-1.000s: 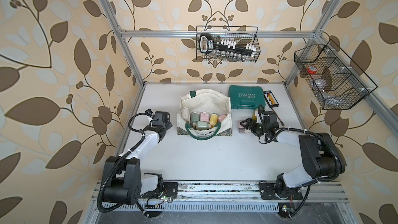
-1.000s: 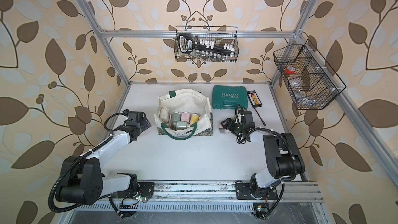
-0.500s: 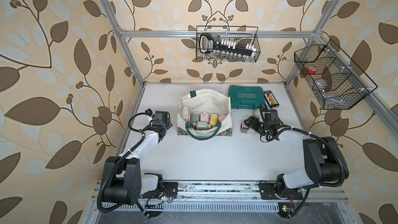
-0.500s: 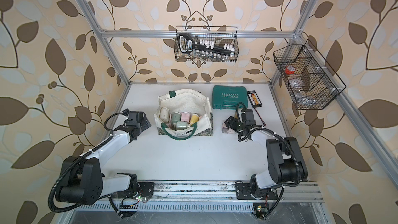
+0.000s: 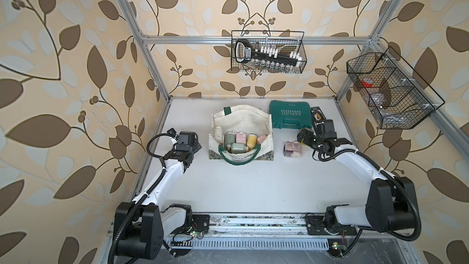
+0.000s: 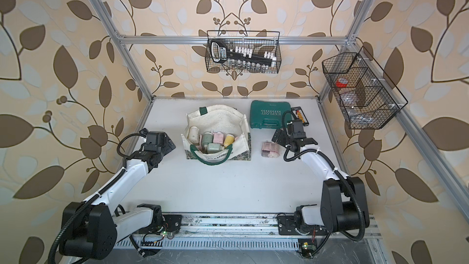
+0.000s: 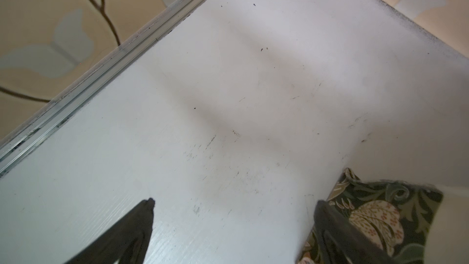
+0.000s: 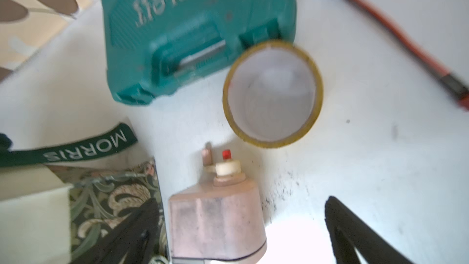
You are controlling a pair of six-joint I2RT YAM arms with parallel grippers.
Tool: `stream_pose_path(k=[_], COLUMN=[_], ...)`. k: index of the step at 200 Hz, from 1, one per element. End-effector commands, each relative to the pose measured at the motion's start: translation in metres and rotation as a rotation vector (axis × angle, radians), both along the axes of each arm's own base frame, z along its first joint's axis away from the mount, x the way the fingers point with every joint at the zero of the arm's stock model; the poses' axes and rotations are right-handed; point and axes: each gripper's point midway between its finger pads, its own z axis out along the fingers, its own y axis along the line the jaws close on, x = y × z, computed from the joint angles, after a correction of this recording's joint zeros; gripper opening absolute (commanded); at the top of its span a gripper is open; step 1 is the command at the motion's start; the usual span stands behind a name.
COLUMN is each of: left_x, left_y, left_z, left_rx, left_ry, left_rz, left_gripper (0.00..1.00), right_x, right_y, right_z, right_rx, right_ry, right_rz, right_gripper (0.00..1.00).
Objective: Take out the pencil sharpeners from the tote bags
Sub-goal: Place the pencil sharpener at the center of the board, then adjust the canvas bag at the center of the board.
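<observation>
The cream tote bag (image 5: 241,118) (image 6: 215,120) lies open mid-table with several pencil sharpeners inside: cream (image 5: 217,133), green (image 5: 230,138), pink (image 5: 239,137), yellow (image 5: 251,140). Another pink sharpener (image 5: 292,149) (image 6: 270,150) (image 8: 215,219) lies on the table right of the bag. My right gripper (image 5: 305,137) (image 8: 242,201) is open just behind and right of it; in the right wrist view it lies loose between the spread fingers. My left gripper (image 5: 194,140) (image 7: 235,201) is open and empty, left of the bag's patterned corner (image 7: 375,214).
A teal tool case (image 5: 290,118) (image 8: 198,34) sits behind the right gripper, a yellow tape roll (image 8: 272,95) beside it. A black-and-orange item (image 5: 318,115) lies at the back right. Wire baskets (image 5: 267,52) (image 5: 390,90) hang on the back and right walls.
My right gripper has opened and shifted slightly right, letting go of the pink sharpener, which now rests on the table. The left arm has risen slightly.
</observation>
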Motion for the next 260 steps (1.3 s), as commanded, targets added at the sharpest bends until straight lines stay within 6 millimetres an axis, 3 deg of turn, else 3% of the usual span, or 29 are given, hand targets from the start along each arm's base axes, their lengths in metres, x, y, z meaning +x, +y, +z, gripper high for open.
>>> stream_pose_path(k=[1, 12, 37, 73, 99, 119, 141, 164, 179, 195, 228, 260], left_x=[-0.007, -0.011, -0.046, -0.026, -0.024, -0.023, -0.03, -0.031, -0.032, -0.034, -0.02, -0.002], left_y=[-0.004, -0.002, 0.022, -0.006, -0.013, -0.018, -0.015, -0.014, -0.017, -0.019, -0.032, -0.054], left_z=[0.013, 0.01, 0.0, -0.013, -0.022, -0.031, -0.045, -0.042, -0.044, -0.034, 0.021, 0.081], left_rx=[-0.062, -0.076, -0.078, -0.158, -0.141, -0.142, -0.106, -0.09, -0.112, -0.149, -0.236, -0.258], left_ry=[-0.02, -0.008, 0.066, 0.083, 0.096, 0.074, 0.083, 0.085, 0.092, 0.106, 0.041, 0.038], left_rz=[0.041, 0.079, 0.355, 0.171, 0.105, 0.065, 0.051, 0.041, 0.043, 0.071, 0.06, -0.116], left_gripper=[0.99, 0.99, 0.99, 0.99, 0.99, 0.99, 0.99, 0.99, 0.98, 0.96, 0.93, 0.91], right_x=[0.003, 0.009, 0.025, 0.024, 0.02, 0.015, 0.005, -0.008, -0.017, -0.021, -0.024, -0.026], right_y=[-0.013, -0.003, 0.046, 0.152, 0.226, 0.274, 0.314, 0.339, 0.343, 0.335, 0.316, 0.311], right_z=[0.042, 0.062, 0.111, 0.187, 0.2, 0.182, 0.148, 0.109, 0.088, 0.074, 0.058, 0.046], right_rx=[-0.017, 0.023, 0.045, 0.053, 0.039, 0.039, 0.035, 0.009, -0.01, -0.029, -0.042, -0.013], right_ry=[-0.095, -0.139, -0.194, -0.344, -0.33, -0.288, -0.219, -0.141, -0.105, -0.09, -0.074, -0.062], right_rz=[-0.083, -0.045, 0.148, 0.457, 0.629, 0.717, 0.789, 0.841, 0.853, 0.835, 0.808, 0.811], right_gripper=[1.0, 1.0, 0.99, 0.99, 0.97, 0.93, 0.9, 0.88, 0.87, 0.87, 0.87, 0.87])
